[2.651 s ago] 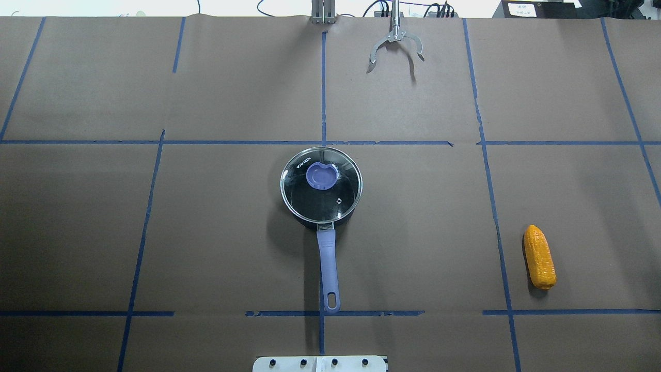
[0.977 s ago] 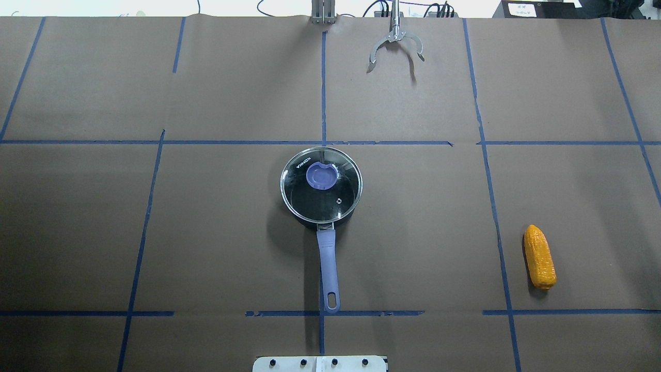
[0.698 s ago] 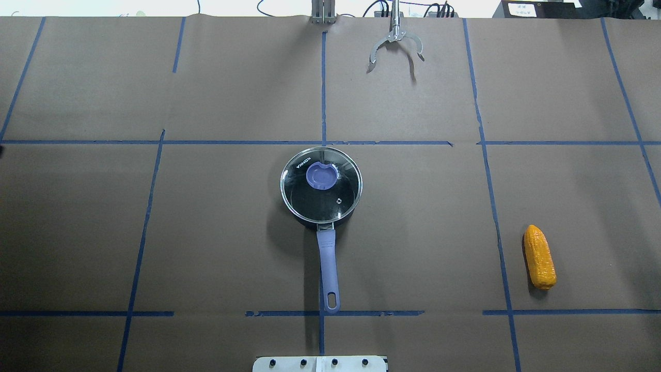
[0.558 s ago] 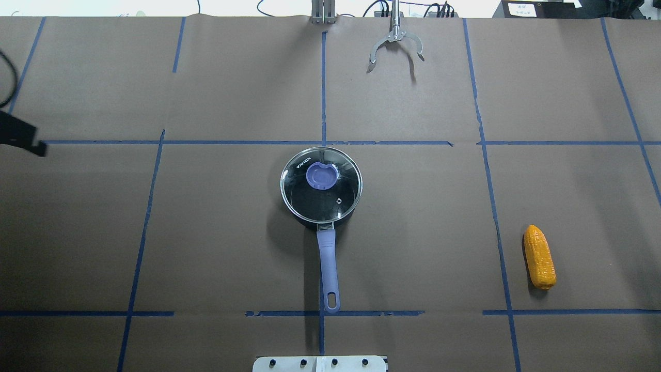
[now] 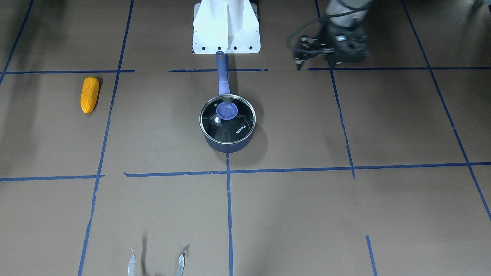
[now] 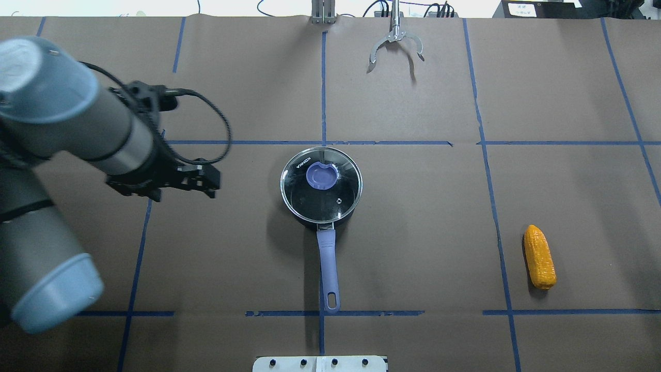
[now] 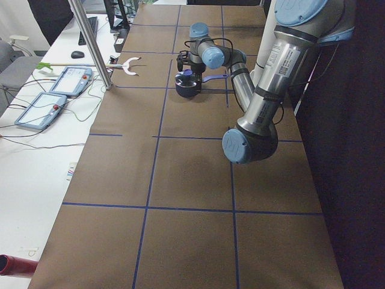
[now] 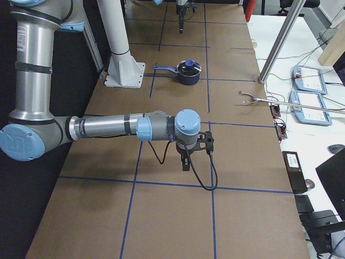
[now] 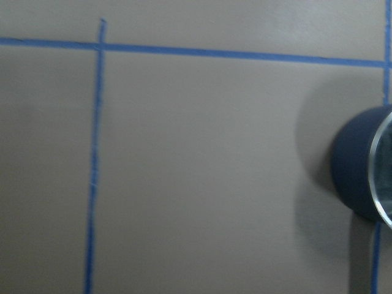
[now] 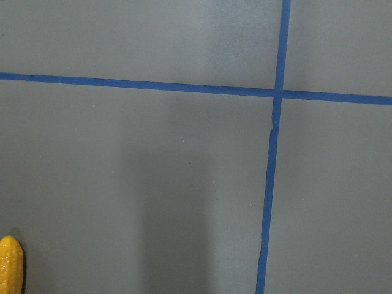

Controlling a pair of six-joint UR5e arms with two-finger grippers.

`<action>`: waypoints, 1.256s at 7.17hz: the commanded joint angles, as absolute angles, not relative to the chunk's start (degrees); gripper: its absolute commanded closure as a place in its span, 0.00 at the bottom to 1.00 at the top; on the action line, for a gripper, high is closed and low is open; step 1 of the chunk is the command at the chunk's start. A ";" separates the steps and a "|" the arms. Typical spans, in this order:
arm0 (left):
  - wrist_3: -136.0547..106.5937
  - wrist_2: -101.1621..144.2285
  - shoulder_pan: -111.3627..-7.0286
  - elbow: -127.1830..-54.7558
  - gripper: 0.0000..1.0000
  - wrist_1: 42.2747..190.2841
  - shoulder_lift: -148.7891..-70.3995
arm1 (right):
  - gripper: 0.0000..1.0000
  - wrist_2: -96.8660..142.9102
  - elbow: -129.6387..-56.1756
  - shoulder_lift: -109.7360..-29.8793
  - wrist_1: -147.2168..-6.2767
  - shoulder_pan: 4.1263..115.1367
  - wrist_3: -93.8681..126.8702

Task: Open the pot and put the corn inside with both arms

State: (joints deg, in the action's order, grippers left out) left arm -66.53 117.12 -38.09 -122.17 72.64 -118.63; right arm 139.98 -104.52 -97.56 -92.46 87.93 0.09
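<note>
Pot (image 6: 321,217) stands at the middle of the paper-covered table (image 6: 413,232). Its glass lid (image 6: 330,199) sits shut on the rim, and the black inside shows through the glass. The purple knob (image 6: 322,175) is on top and the long handle (image 6: 329,266) points at the white base plate (image 6: 320,363).

The corn (image 6: 539,257) lies flat well apart on the robot's right, beyond 1 blue tape line (image 6: 496,222), so the lid covers the pot's mouth.

The left gripper (image 6: 213,182) hovers near the pot's left side, not touching it (spread open). The right gripper (image 8: 185,162) points down over the table; it is also open.

A metal claw tool (image 6: 396,46) lies at the far edge.
</note>
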 commanded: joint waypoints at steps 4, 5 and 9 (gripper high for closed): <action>-68.55 113.04 -35.42 -100.59 0.00 71.37 -139.97 | 0.00 140.18 -104.50 -97.65 -92.46 87.89 0.18; -68.64 112.94 -35.33 -94.89 0.00 71.37 -144.45 | 0.00 140.19 -104.59 -97.65 -92.46 87.89 0.18; -68.03 111.62 -32.53 -84.20 0.00 73.03 -150.39 | 0.00 140.19 -104.85 -97.91 -92.46 87.80 0.00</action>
